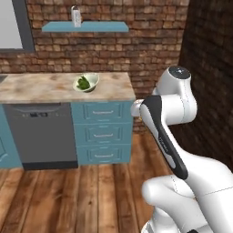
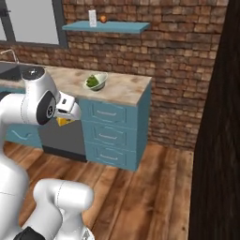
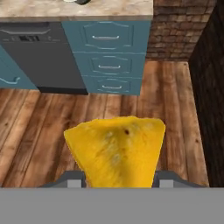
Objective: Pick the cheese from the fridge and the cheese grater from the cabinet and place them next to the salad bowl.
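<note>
The gripper is clamped on the cheese, whose yellow wedge sits between the 2 fingertips above the wooden floor, in front of the teal drawers. In the right base view the cheese peeks out under the hand. Farther off, the salad bowl rests on the counter. High on the brick wall, the cheese grater stands at the left of the cabinet.
</note>
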